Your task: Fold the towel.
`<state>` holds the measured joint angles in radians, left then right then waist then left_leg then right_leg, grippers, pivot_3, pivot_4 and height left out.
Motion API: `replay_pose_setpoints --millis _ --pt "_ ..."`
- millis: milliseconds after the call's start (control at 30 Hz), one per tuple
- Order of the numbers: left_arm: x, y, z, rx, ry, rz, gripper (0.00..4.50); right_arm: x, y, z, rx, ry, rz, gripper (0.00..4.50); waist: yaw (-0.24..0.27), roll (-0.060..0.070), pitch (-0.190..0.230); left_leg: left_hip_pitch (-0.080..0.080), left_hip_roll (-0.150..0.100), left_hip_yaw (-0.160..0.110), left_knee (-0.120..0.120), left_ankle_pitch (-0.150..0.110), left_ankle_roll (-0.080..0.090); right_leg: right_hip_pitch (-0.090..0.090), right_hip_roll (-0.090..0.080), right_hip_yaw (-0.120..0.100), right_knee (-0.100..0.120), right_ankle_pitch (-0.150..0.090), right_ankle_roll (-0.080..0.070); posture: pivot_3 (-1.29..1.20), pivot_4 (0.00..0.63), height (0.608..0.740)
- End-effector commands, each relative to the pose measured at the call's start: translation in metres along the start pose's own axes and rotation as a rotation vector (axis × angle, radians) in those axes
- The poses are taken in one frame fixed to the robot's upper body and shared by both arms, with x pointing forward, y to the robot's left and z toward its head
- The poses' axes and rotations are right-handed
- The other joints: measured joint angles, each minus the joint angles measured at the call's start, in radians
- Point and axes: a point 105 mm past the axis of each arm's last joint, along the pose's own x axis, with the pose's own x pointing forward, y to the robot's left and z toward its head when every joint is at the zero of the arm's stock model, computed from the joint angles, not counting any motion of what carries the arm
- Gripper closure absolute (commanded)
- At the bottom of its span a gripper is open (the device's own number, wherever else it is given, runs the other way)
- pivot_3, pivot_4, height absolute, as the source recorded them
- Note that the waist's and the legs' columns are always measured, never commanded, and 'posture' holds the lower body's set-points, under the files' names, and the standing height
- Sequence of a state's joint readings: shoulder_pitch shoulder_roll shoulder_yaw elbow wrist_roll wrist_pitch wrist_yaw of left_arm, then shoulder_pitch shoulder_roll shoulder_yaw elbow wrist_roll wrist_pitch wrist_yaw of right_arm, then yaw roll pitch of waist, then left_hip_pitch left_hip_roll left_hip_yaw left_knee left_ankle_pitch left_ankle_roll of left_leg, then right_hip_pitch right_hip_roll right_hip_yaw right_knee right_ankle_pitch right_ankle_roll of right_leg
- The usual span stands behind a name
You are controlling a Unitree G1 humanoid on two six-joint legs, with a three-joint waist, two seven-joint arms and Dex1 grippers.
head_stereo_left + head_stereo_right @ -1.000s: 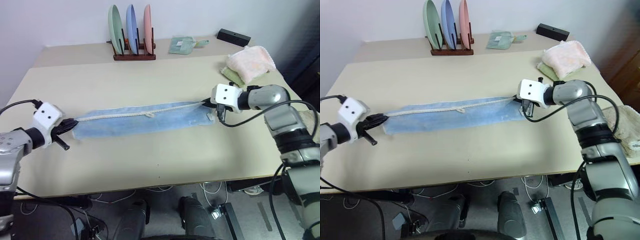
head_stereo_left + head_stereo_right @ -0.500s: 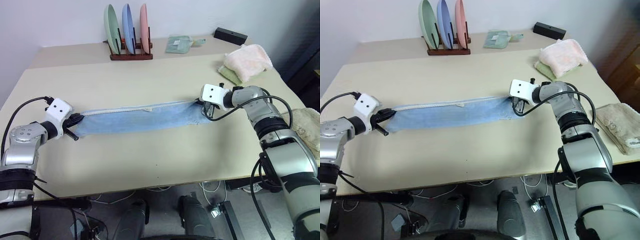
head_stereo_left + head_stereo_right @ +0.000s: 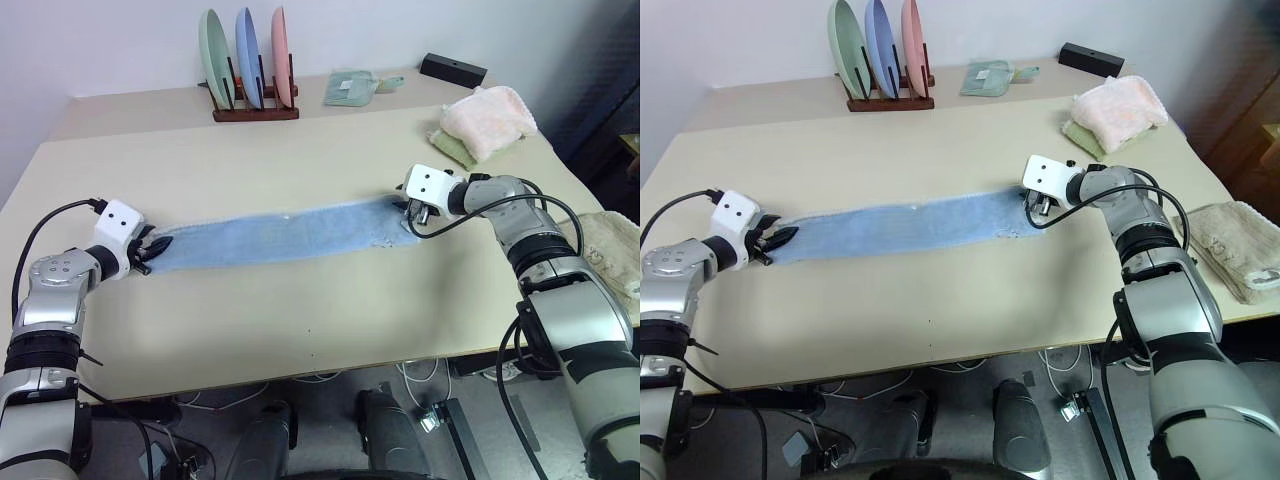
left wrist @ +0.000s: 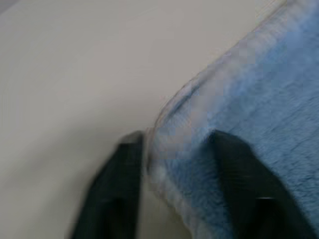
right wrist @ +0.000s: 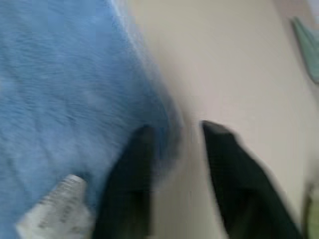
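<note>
I see the blue towel (image 3: 275,233) lying flat on the table (image 3: 300,320) as one long thin strip. It runs from left to right across the middle of the table.

My left gripper (image 3: 150,250) sits at the left end of the towel. In the left wrist view its two black fingers (image 4: 117,189) are apart. The corner of the towel lies between them, but they do not squeeze it.

My right gripper (image 3: 408,212) sits at the right end of the towel. In the right wrist view its fingers (image 5: 132,169) are apart too. The towel's edge lies by one finger, and a small white tag (image 5: 57,209) shows near it.

Far back on the table stands a rack of three plates (image 3: 245,60). A small green cloth (image 3: 350,87) and a black box (image 3: 453,70) lie back there too. A pink fluffy towel (image 3: 483,120) sits at the far right.
</note>
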<state>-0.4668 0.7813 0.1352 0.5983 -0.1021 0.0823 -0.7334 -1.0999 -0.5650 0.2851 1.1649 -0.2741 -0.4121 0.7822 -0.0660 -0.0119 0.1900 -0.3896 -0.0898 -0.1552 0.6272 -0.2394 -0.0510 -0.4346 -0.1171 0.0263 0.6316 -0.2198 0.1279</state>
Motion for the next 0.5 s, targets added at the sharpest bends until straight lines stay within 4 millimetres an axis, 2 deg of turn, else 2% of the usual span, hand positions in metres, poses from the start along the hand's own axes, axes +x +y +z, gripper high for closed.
replay_pose_setpoints --millis 33,67,100,200,300,333,400,500 --pt "-0.006 0.017 0.009 -0.014 -0.044 0.1 0.68 -0.007 -0.026 0.01 -0.038 -0.02 -0.122 1.23 -0.002 0.0 0.0 0.0 0.0 0.0 0.0 0.0 0.0 0.0 0.0 0.0 0.0 0.0 0.0 0.0 0.15 0.736" --pt "-0.006 0.019 0.009 -0.028 -0.049 0.118 0.18 -0.008 -0.028 0.01 -0.042 -0.019 -0.139 0.78 -0.002 0.0 0.0 0.0 0.0 0.0 0.0 0.0 0.0 0.0 0.0 0.0 0.0 0.0 0.0 0.0 0.15 0.736" --pt "-0.008 0.021 0.009 -0.044 -0.056 0.134 0.08 -0.01 -0.03 0.01 -0.051 -0.018 -0.159 0.77 -0.002 0.0 0.0 0.0 0.0 0.0 0.0 0.0 0.0 0.0 0.0 0.0 0.0 0.0 0.0 0.0 0.15 0.736" --pt "-0.015 0.025 0.012 -0.092 -0.094 0.164 0.08 -0.017 -0.041 0.01 -0.071 -0.018 -0.224 0.77 -0.003 0.0 0.0 0.0 0.0 0.0 0.0 0.0 0.0 0.0 0.0 0.0 0.0 0.0 0.0 0.0 0.15 0.736" --pt "-0.032 0.029 0.022 -0.138 -0.176 0.202 0.08 -0.032 -0.057 0.014 0.014 -0.074 -0.295 0.77 -0.004 0.0 0.0 -0.001 0.0 0.0 0.0 0.0 0.0 -0.001 0.0 0.0 0.0 0.0 0.0 0.0 0.15 0.736" --pt "-0.038 0.03 0.026 -0.147 -0.204 0.217 0.03 -0.037 -0.059 0.015 0.072 -0.105 -0.297 0.51 -0.003 0.0 0.0 -0.002 0.0 0.0 0.0 0.0 0.0 -0.002 0.0 0.0 0.0 0.0 0.0 0.0 0.15 0.736" --pt "-0.051 0.031 0.034 -0.153 -0.253 0.245 0.0 -0.046 -0.053 0.017 0.167 -0.164 -0.27 0.03 -0.002 0.0 0.0 -0.002 0.0 0.0 0.0 0.0 0.0 -0.002 -0.001 0.0 0.0 0.0 0.0 0.0 0.15 0.736" --pt "-0.063 0.025 0.046 -0.135 -0.304 0.259 0.0 -0.059 -0.031 0.022 0.319 -0.225 -0.195 0.03 0.005 -0.001 0.0 -0.002 0.001 -0.001 0.0 0.0 0.001 -0.001 0.0 0.0 0.0 0.0 0.0 0.0 0.15 0.736"
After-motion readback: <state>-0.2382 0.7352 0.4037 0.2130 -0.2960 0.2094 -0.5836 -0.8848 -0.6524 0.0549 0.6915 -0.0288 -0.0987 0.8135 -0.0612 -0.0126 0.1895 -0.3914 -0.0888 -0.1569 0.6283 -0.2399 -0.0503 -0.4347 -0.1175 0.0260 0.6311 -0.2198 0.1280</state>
